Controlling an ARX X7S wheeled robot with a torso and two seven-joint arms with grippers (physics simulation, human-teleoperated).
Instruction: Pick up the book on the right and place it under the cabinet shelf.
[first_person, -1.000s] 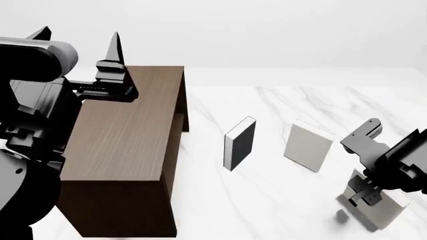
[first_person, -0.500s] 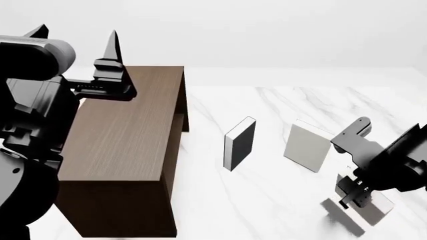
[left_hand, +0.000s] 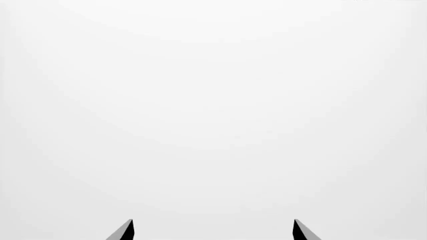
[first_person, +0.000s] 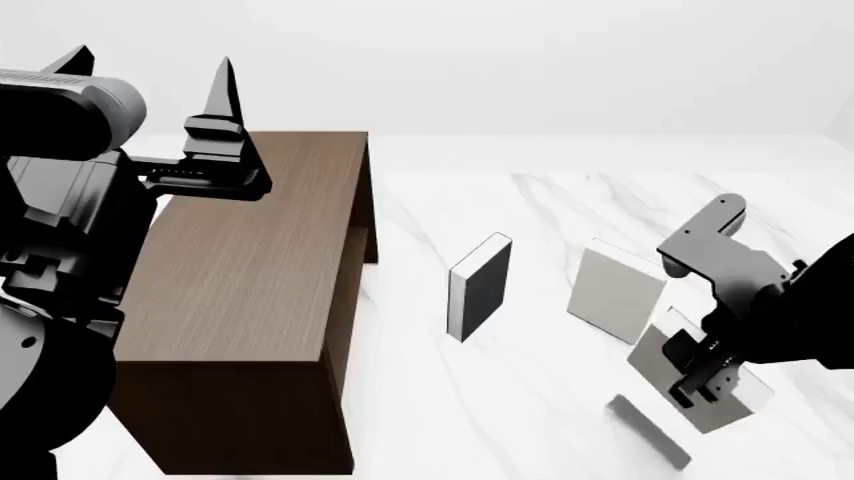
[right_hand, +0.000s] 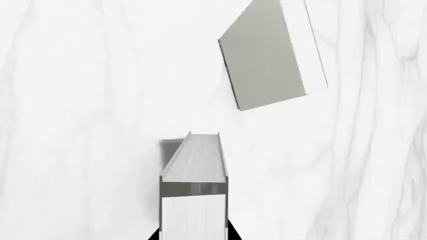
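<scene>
White veined marble table (first_person: 561, 200) carries a tall boxy cabinet (first_person: 254, 300) of dark wood grain at left. Near right, the right gripper (first_person: 694, 375) pinches the thin square pale book (first_person: 707, 385), tilted, lifted above its shadow. A matching pale book (first_person: 614, 295) and black-covered book (first_person: 481, 288) stand centre. Left gripper (first_person: 147, 80) fingers spread, raised over the cabinet

Partly hidden behind the black right gripper (first_person: 701, 372): the thin pale grey book (first_person: 727, 400); cabinet's dark brown shelf unseen.
</scene>
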